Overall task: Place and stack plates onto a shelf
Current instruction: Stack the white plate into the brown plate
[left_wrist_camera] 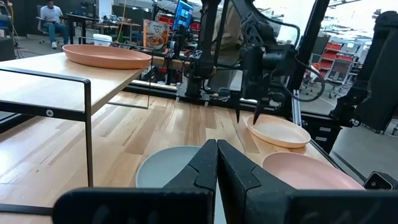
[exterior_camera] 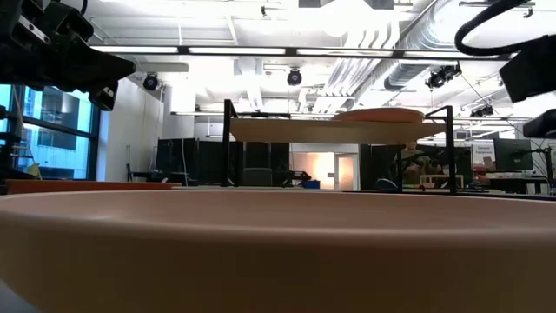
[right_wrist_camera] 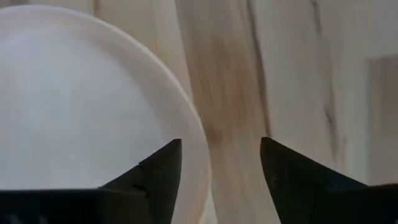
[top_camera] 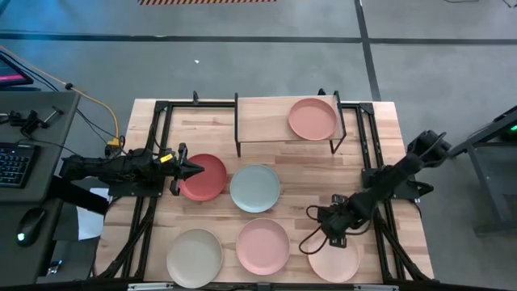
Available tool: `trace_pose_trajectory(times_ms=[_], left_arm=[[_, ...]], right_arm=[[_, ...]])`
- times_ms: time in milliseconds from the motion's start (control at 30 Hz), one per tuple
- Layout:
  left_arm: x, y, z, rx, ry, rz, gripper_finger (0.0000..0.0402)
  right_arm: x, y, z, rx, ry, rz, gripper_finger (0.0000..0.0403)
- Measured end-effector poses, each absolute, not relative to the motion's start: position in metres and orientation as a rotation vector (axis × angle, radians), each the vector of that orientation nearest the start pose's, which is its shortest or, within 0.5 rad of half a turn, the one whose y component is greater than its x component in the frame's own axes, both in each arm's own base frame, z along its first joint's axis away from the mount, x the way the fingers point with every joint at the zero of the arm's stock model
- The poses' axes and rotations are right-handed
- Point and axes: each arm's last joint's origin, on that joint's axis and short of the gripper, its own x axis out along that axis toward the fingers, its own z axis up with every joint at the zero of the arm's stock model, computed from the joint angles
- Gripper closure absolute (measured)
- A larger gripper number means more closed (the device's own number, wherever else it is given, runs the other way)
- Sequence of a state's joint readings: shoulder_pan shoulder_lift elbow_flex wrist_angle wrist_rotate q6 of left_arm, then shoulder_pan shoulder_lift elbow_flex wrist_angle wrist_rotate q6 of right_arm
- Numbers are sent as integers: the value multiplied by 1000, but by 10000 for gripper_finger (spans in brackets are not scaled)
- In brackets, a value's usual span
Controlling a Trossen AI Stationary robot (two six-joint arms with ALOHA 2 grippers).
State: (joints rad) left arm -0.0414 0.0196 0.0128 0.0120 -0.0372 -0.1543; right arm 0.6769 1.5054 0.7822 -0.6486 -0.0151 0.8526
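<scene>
Nearest the overhead camera, the right gripper (top_camera: 326,236) hangs open over the rim of the pale peach round plate (top_camera: 339,260), one finger on each side, gripping nothing. One terracotta-tan matte plate (top_camera: 313,118) lies on the low wood-topped shelf (top_camera: 262,121). At the red plate (top_camera: 206,179), the left gripper (top_camera: 196,169) is pinched closed, empty.

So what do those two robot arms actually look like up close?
Both are dark, jointed and slim. The left arm carries a small yellow marking near its wrist and ends in the left gripper, two thin pointed black fingers. The right arm trails a looping black cable beside the right gripper, whose black fingers look wedge-shaped.
</scene>
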Motion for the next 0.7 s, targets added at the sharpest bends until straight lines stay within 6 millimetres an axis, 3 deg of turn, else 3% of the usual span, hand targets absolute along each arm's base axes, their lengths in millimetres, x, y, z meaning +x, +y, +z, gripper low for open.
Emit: trace_pose_trajectory(times_ms=[200, 400, 700], left_arm=[[98, -3, 167, -154, -5, -4, 401], [98, -3, 167, -154, -5, -4, 401], [98, -3, 167, -154, -5, -4, 401]], right_arm=[[197, 159, 139, 236, 1449, -32, 274], [198, 159, 138, 243, 1462, -35, 388], [197, 133, 176, 379, 1374, -28, 402]])
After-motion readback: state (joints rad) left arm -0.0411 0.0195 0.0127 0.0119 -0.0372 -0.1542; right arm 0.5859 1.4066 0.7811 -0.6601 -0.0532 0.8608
